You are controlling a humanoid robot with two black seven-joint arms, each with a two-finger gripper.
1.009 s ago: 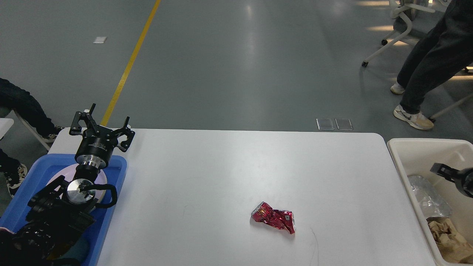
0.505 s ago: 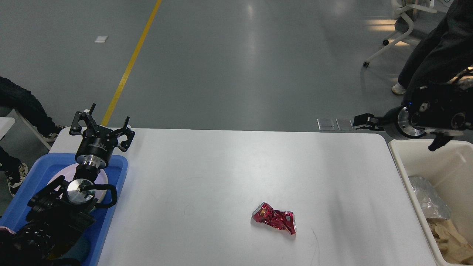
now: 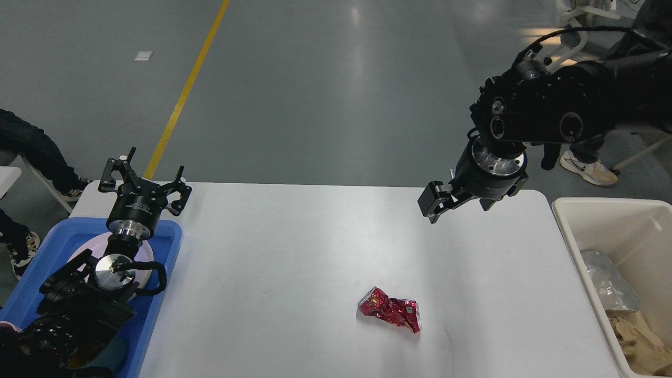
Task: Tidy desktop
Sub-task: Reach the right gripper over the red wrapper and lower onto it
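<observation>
The white desktop holds one crumpled red foil wrapper, lying right of centre near the front edge. My left gripper is open and empty, held over the far end of the blue tray at the desktop's back left corner. My right gripper hangs above the desktop's back right part, pointing down and left, well behind and to the right of the wrapper. It holds nothing that I can see, and its fingers cannot be told apart.
A blue tray with a white plate sits at the left edge under my left arm. A cream bin at the right edge holds silver foil and brown paper. People stand on the floor at far left and far right.
My right arm has swung up out of the bin and leftward over the desktop's back right part. The left arm and the wrapper have not moved.
</observation>
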